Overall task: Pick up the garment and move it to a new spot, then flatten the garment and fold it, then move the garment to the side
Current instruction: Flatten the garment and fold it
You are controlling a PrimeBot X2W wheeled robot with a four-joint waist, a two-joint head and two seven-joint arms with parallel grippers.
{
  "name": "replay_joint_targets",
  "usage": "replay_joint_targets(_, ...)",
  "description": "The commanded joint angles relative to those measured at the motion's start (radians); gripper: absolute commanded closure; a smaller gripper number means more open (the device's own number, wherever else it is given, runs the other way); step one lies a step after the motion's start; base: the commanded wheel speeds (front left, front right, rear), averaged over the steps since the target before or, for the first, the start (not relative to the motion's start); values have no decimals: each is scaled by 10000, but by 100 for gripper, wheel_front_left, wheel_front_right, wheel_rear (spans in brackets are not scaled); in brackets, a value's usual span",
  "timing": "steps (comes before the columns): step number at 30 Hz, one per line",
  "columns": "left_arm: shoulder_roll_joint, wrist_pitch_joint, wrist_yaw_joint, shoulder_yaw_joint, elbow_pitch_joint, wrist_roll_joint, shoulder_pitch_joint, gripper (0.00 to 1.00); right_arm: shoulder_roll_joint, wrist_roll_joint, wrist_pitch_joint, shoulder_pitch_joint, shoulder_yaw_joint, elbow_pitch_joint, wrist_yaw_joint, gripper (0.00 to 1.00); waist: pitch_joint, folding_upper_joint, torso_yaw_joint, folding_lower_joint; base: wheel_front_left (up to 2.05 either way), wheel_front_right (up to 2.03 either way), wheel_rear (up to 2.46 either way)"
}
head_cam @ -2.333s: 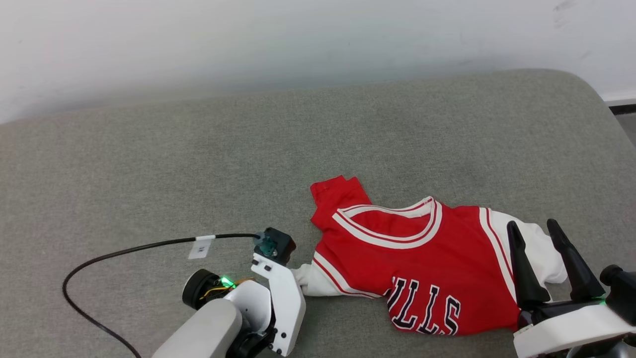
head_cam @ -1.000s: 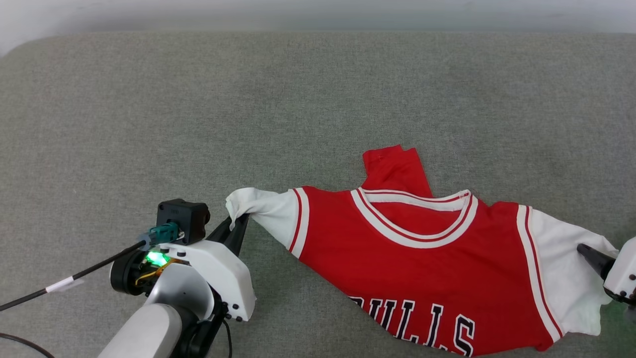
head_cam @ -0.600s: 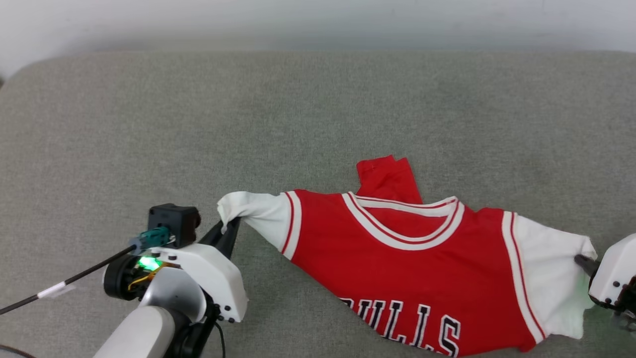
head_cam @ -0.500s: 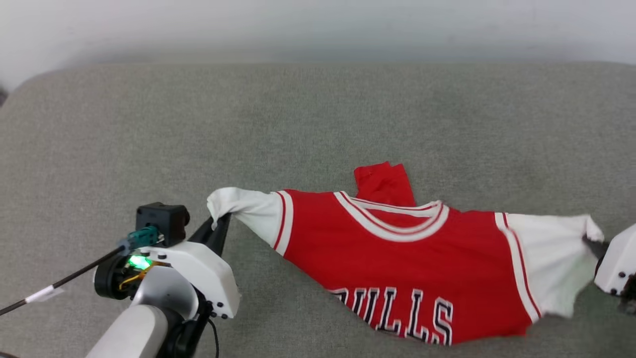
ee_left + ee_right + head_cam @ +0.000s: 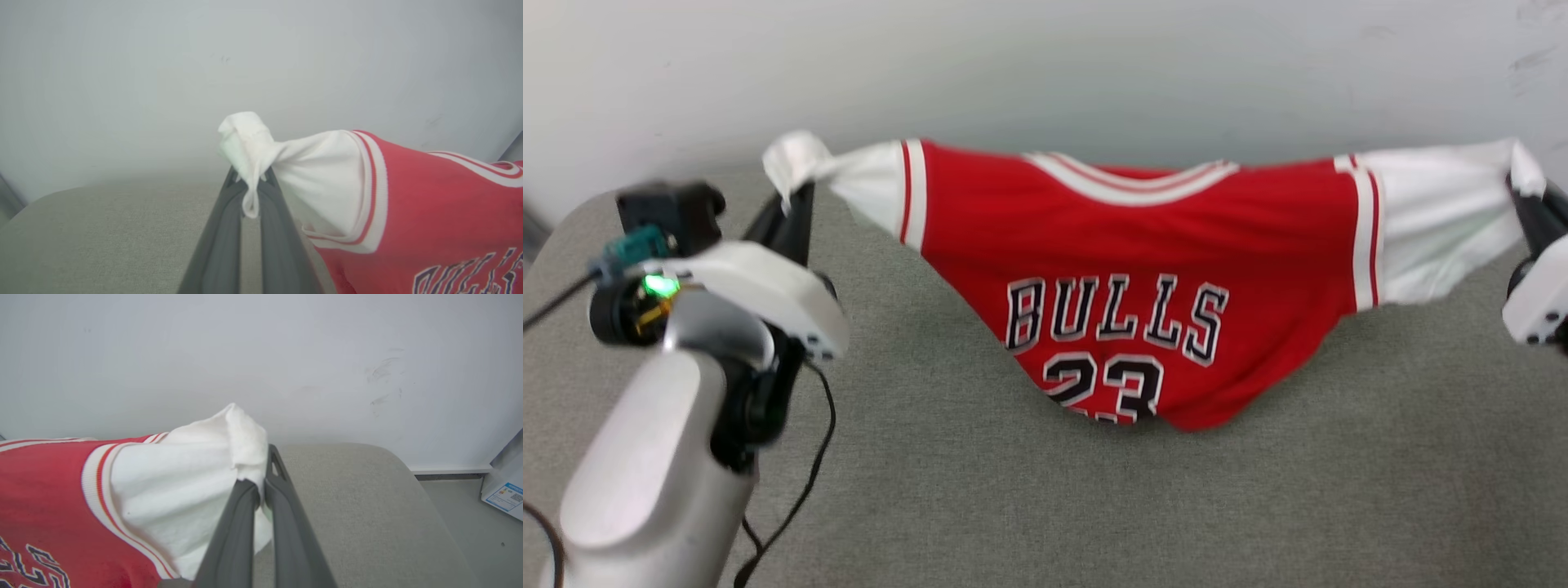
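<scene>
The garment [image 5: 1127,245], a red jersey with white sleeves and black "BULLS 23" lettering, hangs stretched in the air between both arms, its lower hem sagging toward the grey cushion [image 5: 1045,506]. My left gripper [image 5: 788,204] is shut on the left white sleeve [image 5: 261,163], pinching its bunched end at the fingertips [image 5: 251,188]. On the far right, the right gripper [image 5: 1523,200] is shut on the other white sleeve [image 5: 184,477], the cloth clamped between its fingers [image 5: 259,486].
A pale wall [image 5: 1045,65] rises right behind the cushion. A black cable [image 5: 800,490] trails from the left arm over the cushion. The cushion's rounded right end [image 5: 400,465] drops to a floor holding a white box [image 5: 504,486].
The right gripper has closed on the right sleeve. Both arms have lifted the garment off the cushion, so it now hangs spread with the lettering upright. The head camera has tilted up.
</scene>
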Motion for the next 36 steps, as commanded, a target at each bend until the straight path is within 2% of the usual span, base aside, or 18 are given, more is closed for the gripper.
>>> replay_joint_targets(1,-108,-173,-148,81,345,-32,-520,100,59,-59,-255,-463,39,111,-7,100,33,0,-3,0,0,0,0)
replay_joint_targets(3,-136,-268,-235,94,635,1,-897,100,68,-35,-426,-767,51,200,-7,100,84,0,-4,0,0,0,0)
replay_joint_targets(4,-252,-426,-418,172,1238,-58,-1664,100,93,43,-794,-1407,49,411,-7,100,246,0,7,0,0,0,0)
replay_joint_targets(9,-504,-918,-850,332,2501,-1,-3832,100,-55,323,-1685,-3114,195,965,-7,100,1011,0,21,0,0,0,0)
replay_joint_targets(13,-476,-1212,-1027,425,3290,239,-5715,100,-288,356,-2189,-4703,400,1383,-7,100,1944,0,-32,0,0,0,0)
replay_joint_targets(14,-476,-1212,-1027,425,3290,239,-5715,100,-288,356,-2189,-4703,400,1383,-7,100,1944,0,-32,0,0,0,0)
replay_joint_targets(15,-411,-1385,-1100,489,3601,350,-6596,100,-301,413,-2391,-5484,493,1618,-7,100,2422,0,-92,0,0,0,0)
replay_joint_targets(16,-411,-1385,-1100,489,3601,350,-6596,100,-301,413,-2391,-5484,493,1618,-7,100,2422,0,-92,0,0,0,0)
replay_joint_targets(17,-310,-1475,-1159,547,3879,457,-7434,100,-311,396,-2546,-6295,574,1856,-7,100,2900,0,-173,0,0,0,0)
replay_joint_targets(18,-310,-1475,-1159,547,3879,457,-7434,100,-311,396,-2546,-6295,574,1856,-7,100,2900,0,-173,0,0,0,0)
replay_joint_targets(29,190,-1910,-1341,783,4672,902,-11007,100,-287,310,-3688,-10143,1170,2960,-8,100,5098,0,-649,0,0,0,0)
replay_joint_targets(36,135,-2046,-1373,688,4910,978,-11857,100,-113,293,-4138,-11464,1711,3402,-7,100,6043,0,-739,0,0,0,0)
